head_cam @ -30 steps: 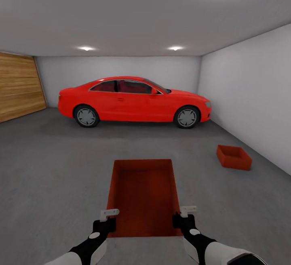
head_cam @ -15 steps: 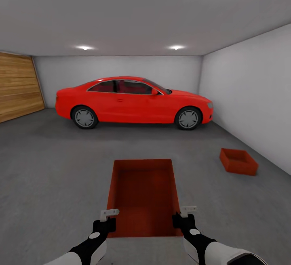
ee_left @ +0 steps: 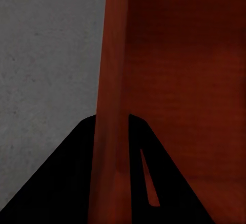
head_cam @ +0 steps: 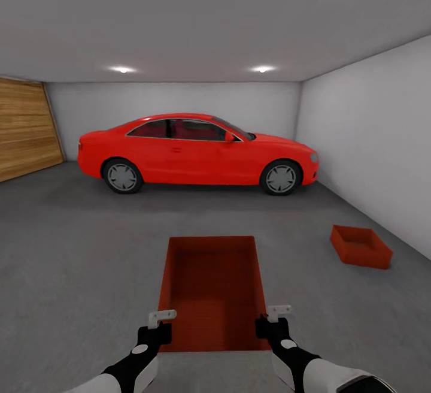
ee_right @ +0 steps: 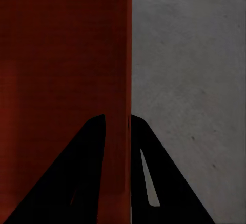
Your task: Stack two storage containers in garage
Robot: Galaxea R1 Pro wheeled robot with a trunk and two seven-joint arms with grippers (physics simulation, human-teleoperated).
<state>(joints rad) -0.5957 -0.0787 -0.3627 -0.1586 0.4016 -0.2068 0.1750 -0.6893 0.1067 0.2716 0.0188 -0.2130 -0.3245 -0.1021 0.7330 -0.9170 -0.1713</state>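
I am in the garage, holding one orange-red storage container out in front of me above the grey concrete floor. My left gripper is shut on its left wall near the close end, and my right gripper is shut on its right wall. In the left wrist view the dark fingers clamp the red wall; in the right wrist view the fingers pinch the other wall. The second storage container rests on the floor, ahead to the right.
A red car is parked across the far end of the garage. A wooden panel door lines the left side. A pale grey wall runs along the right, just behind the container on the floor.
The camera has moved forward: the car looks slightly larger, and the container on the floor has slid right and down in the picture. Both grippers keep the same hold on the carried container.
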